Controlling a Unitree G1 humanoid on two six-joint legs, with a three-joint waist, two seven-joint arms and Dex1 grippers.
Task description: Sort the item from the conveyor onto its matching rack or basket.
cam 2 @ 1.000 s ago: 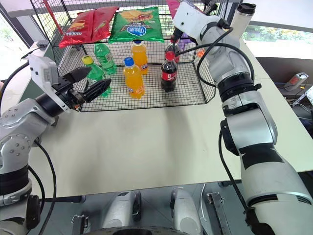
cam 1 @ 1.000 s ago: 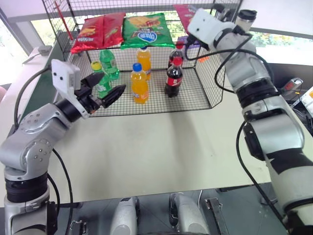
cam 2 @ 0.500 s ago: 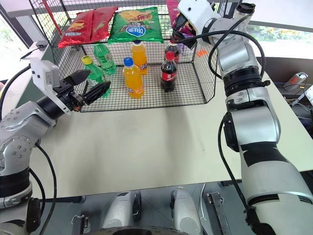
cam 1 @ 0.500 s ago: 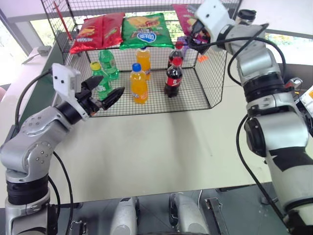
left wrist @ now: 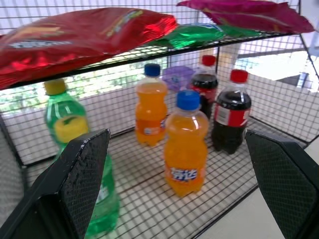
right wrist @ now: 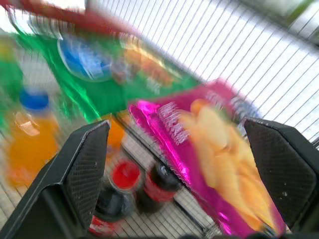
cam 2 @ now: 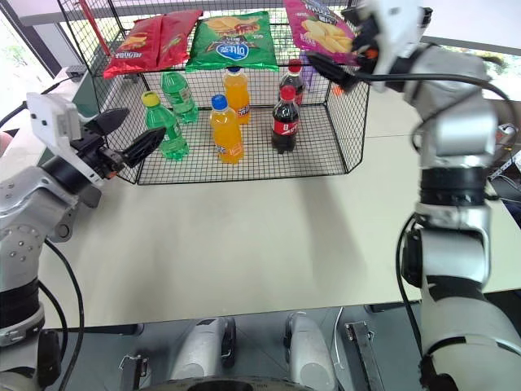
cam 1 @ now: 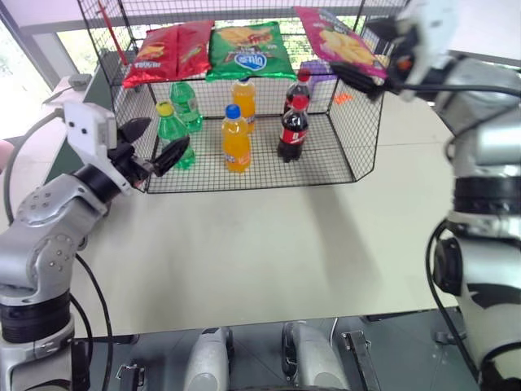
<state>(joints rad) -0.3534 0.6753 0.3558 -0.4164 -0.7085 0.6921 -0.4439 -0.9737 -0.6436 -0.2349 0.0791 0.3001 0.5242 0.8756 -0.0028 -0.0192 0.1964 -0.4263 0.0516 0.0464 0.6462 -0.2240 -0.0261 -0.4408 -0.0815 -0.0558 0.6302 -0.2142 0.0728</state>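
Already the magenta chip bag (cam 1: 340, 41) lies on the top tier of the black wire rack (cam 1: 244, 167), at the rack's right end, next to the green chip bag (cam 1: 248, 52), with the red chip bags (cam 1: 167, 54) at the rack's left end. Its right edge seems to overhang the rack's right side a little. Judged from this, the sorting of this bag looks finished; what remains, if anything, is for the arms to clear the rack. On the lower tier stand green bottles (cam 1: 172, 134), orange bottles (cam 1: 235, 138) and cola bottles (cam 1: 292, 129).

Close beside the rack's upper right corner, the right hand (cam 1: 368, 54) is raised to the top tier's height, pointing across toward the bag, its fingers spread wide with nothing between them. At the rack's front left corner, the left hand (cam 1: 155, 143) is held low, aimed into the lower tier toward the green bottles, likewise spread wide and empty. Beneath the rack, the pale worktop (cam 1: 244, 244) extends toward the robot.
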